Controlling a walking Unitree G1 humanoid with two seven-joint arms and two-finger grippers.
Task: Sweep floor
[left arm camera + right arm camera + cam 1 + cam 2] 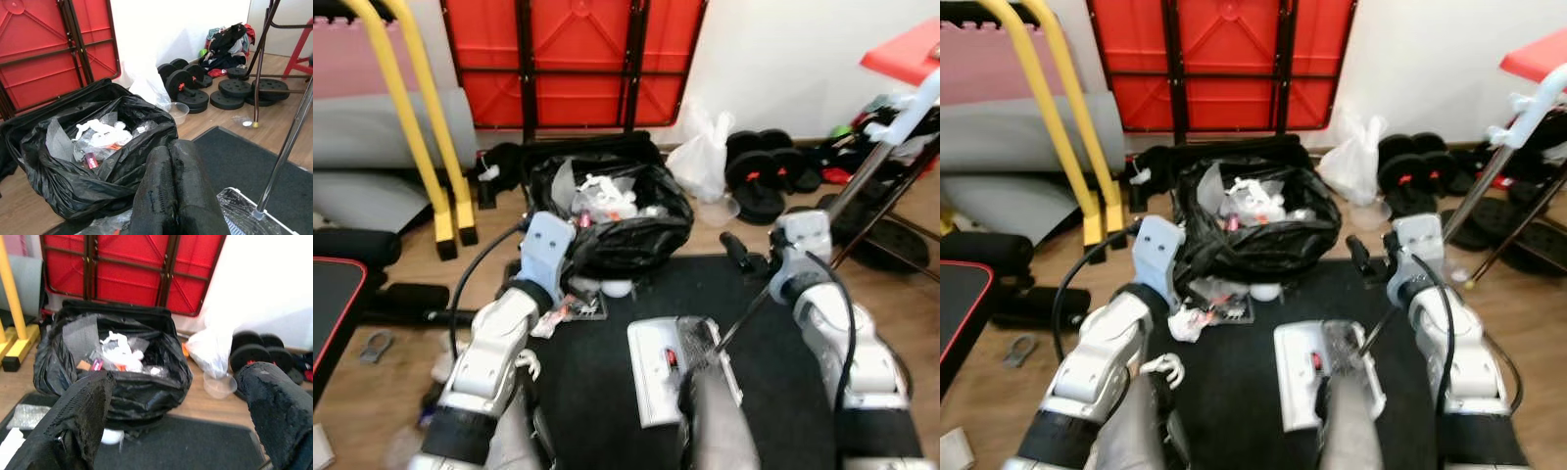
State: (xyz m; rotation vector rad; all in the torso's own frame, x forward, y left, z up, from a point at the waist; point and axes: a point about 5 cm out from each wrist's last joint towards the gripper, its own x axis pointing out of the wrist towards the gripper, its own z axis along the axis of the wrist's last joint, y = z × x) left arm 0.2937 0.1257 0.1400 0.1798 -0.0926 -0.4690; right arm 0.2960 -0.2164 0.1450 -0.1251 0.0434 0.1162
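A black trash bag [612, 220] full of litter is sitting mid-frame. The dustpan [677, 367] is lying lower centre on the dark mat [607, 392]. Left gripper [173, 191] is pressing its fingers together; right gripper [176, 416] is spreading wide apart.

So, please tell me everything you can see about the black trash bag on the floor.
The black trash bag is thin, shiny, crumpled plastic. It sits upright on the wooden floor, mouth open and rim rolled outward. Inside lie white and clear plastic scraps and small red pieces. Its front edge meets the dark mat, where small bits of litter lie against its base. Behind it stands a folded red table; a white plastic bag lies beside it.
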